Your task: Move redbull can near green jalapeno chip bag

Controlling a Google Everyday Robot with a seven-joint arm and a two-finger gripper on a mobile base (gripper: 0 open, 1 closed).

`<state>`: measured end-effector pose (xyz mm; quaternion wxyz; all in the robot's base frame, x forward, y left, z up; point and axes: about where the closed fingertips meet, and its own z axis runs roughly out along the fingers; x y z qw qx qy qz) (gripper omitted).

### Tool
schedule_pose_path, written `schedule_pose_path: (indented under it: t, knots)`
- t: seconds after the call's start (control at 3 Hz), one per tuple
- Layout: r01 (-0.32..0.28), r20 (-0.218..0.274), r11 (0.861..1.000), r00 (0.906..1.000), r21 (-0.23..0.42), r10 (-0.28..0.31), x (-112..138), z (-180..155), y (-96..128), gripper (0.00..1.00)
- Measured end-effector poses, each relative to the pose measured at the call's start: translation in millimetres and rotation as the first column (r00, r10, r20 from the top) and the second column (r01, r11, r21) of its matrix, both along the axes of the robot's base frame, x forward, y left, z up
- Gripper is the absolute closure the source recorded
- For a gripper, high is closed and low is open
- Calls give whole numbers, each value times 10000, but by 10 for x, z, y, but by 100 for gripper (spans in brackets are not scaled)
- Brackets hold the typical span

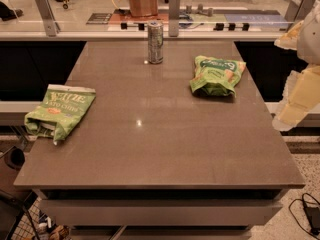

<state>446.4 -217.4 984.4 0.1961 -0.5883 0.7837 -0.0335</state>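
The redbull can (pixel 155 42) stands upright at the far middle of the brown table (pixel 160 149). The green jalapeno chip bag (pixel 61 109) lies flat at the table's left edge, partly overhanging it, well apart from the can. My gripper (pixel 291 109) is a pale cream shape at the right edge of the view, off the table's right side. It is far from both the can and the bag and holds nothing that I can see.
A puffier green chip bag with a dark oval logo (pixel 217 74) lies on the right side of the table, to the right of the can. A glass-fronted counter with a brown paper bag (pixel 143 1) runs behind the table's far edge.
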Motion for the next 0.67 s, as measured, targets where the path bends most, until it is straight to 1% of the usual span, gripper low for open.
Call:
schedule_pose_path:
  t: [0.33,0.67]
  knots:
    - [718,340,9914,9965,1098,-759,122,-88,-90,0]
    - [1578,1009,9636,9780,2157,-1828,292,-114,-125,0]
